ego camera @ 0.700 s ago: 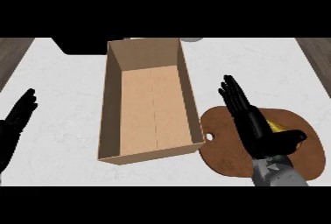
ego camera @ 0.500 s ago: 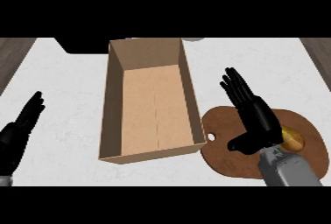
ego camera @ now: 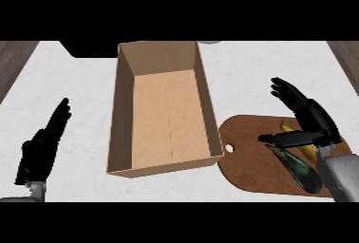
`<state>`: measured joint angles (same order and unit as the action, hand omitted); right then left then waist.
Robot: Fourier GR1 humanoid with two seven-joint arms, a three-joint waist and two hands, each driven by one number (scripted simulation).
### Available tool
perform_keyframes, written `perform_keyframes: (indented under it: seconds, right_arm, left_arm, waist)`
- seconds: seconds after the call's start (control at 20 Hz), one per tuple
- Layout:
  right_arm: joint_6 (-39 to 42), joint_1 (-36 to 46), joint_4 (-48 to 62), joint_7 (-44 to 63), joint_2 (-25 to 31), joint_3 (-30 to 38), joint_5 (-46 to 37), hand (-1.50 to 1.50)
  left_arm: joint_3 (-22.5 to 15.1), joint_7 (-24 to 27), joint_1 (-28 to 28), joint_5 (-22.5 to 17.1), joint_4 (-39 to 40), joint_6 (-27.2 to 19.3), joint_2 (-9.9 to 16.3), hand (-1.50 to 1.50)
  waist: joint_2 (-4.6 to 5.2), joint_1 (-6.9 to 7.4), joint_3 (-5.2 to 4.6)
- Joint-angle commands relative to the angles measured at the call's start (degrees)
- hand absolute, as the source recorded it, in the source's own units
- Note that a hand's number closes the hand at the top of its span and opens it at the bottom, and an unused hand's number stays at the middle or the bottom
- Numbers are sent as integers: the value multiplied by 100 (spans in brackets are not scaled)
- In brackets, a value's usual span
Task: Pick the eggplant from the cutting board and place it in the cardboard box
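Observation:
A dark eggplant [ego camera: 298, 167] lies on the brown cutting board [ego camera: 254, 163] at the lower right, beside a yellow pear [ego camera: 302, 147]. My right hand [ego camera: 308, 119] hovers over the board's right part, fingers straight and pointing away, thumb stretched left just above the eggplant's stem end; it holds nothing. The open cardboard box [ego camera: 163, 109] stands left of the board, nothing showing inside it. At the far left my left hand [ego camera: 45, 148] rests open above the counter, fingers up.
The white counter [ego camera: 77, 80] surrounds box and board. A dark object [ego camera: 88, 49] sits at the back left behind the box, and a small grey item [ego camera: 209, 42] shows at the back edge. Wooden strips flank the counter.
My right hand has shifted right and slightly toward me, uncovering the eggplant and the yellow piece. The left hand has risen further into view.

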<state>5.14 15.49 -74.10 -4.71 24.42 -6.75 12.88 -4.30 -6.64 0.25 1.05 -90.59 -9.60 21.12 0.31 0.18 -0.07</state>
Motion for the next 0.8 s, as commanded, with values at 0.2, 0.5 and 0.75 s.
perform_keyframes:
  seconds: [0.2,0.5,0.75]
  right_arm:
    - [1447,321,861,-839,1350,-109,-811,-150]
    - [2476,905,609,-474,2366,-939,-1793,-150]
    - [3762,1242,404,-260,2999,-1563,-2223,-150]
  left_arm:
    - [41,-16,-28,54,41,89,-41,0]
    - [-3,45,-222,85,324,83,-181,0]
    - [-210,71,31,300,143,-115,-375,0]
  waist:
    - [-4,61,10]
    - [3,71,-3]
    - [-28,106,-1]
